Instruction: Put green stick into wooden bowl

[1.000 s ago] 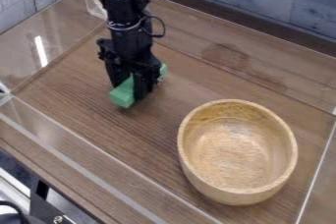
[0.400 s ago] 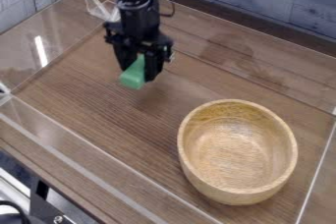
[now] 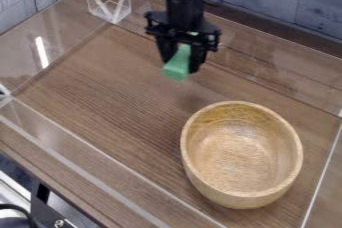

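Gripper (image 3: 179,65) pinches the green stick (image 3: 178,66), lifted above the table (image 3: 94,92), up and left of the wooden bowl (image 3: 242,153), well apart. Risk: an early release drops the stick short, or it strikes the thick rim and bounces out

Matte green stick (image 3: 178,64), grainy wooden bowl (image 3: 242,153), wood-grain table (image 3: 107,112)

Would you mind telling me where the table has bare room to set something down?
The wooden table is bare left of the wooden bowl, out to the clear wall. The bowl's inside is also empty. The tightest spot is behind the bowl, where the gripper holds the green stick.
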